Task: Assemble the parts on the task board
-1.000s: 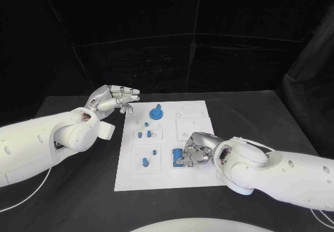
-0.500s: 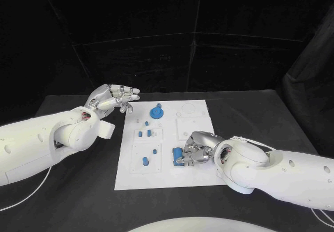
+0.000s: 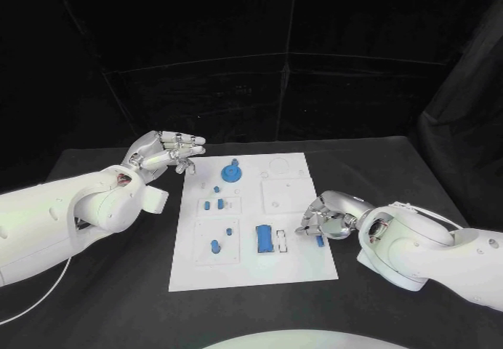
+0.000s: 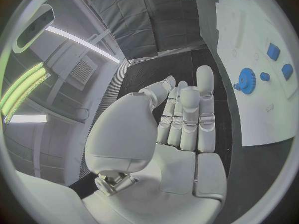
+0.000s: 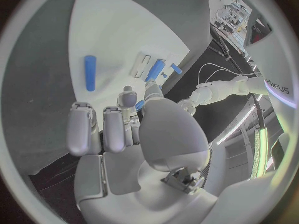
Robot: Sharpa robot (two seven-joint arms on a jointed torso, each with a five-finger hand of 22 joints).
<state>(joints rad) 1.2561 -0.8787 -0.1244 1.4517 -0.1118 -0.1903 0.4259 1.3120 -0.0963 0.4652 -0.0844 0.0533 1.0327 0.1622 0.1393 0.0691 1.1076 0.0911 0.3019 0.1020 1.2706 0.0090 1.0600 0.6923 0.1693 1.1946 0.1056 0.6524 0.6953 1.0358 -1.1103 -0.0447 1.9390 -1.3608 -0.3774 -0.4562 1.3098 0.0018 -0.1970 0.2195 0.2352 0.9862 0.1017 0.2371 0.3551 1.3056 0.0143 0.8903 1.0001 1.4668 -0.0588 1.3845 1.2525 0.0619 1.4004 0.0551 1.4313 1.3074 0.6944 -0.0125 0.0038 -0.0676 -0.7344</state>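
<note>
While the left hand [image 3: 166, 151] hangs above the table [image 3: 94, 291] just off the board's [image 3: 251, 273] far left corner, its fingers [image 4: 187, 114] are curled loosely inward with nothing in them.

Board lies flat mid-table. On it, left to right:
- short blue pegs [image 3: 213, 206] in the left-column recesses, two more pegs [image 3: 216, 246] in the lower left plate;
- blue gear [image 3: 232, 173] near the far edge, seated on the board;
- blue block [image 3: 265, 238] in the middle-lower area, with a narrow white slot just beside it on the right;
- thin blue rod [image 3: 320, 241] lying flat near the board's right edge.

Right hand [image 3: 334, 217] hovers at the board's right edge, well above the rod. From the right wrist view its fingers [image 5: 83, 129] are bent down and close together, and the rod [image 5: 90, 72] lies free on the board beyond the fingertips, not touched. Cannot tell whether the thumb holds anything small.
</note>
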